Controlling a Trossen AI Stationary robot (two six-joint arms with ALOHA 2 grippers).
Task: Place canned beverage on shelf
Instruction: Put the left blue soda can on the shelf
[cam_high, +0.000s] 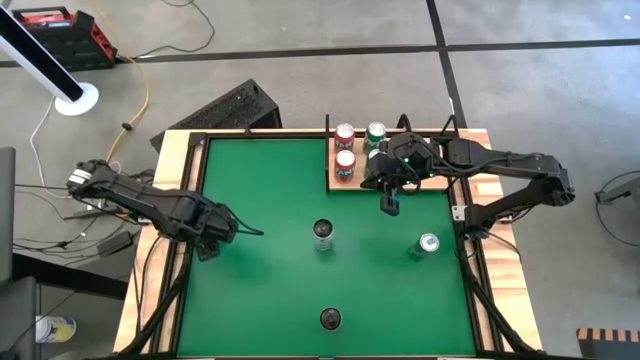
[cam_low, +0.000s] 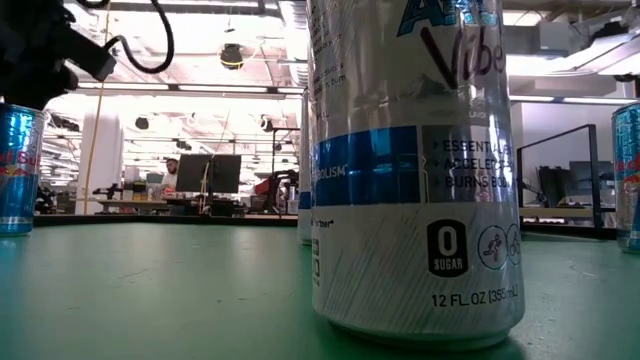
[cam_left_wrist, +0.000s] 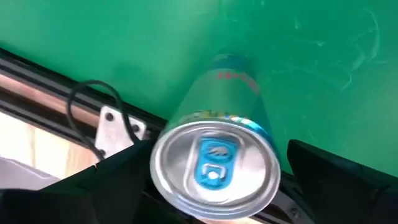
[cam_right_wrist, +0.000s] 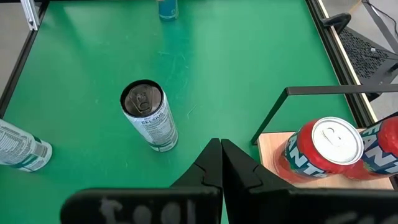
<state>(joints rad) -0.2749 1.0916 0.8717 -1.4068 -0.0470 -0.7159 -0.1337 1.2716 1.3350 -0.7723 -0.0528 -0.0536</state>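
Note:
A blue-and-silver can (cam_left_wrist: 214, 165) stands upright on the green felt by the table's left rim. My left gripper (cam_high: 210, 240) points straight down over it, open, with one finger (cam_left_wrist: 118, 180) on each side of its top; I cannot tell if they touch it. In the low view this can (cam_low: 18, 170) shows at the far left. The shelf (cam_high: 360, 180), a pale-wood panel at the far edge, bears two red cans (cam_high: 345, 150) and two green ones (cam_high: 375, 133). My right gripper (cam_high: 390, 200) hangs shut, holding nothing, above the felt just off the shelf's front edge (cam_right_wrist: 273, 149).
Three more cans stand on the felt: one in the middle (cam_high: 323, 232), one toward the right (cam_high: 427, 243), one at the near edge (cam_high: 330, 318), which fills the low view (cam_low: 415, 170). A black frame and wooden rim (cam_high: 175, 160) bound the table.

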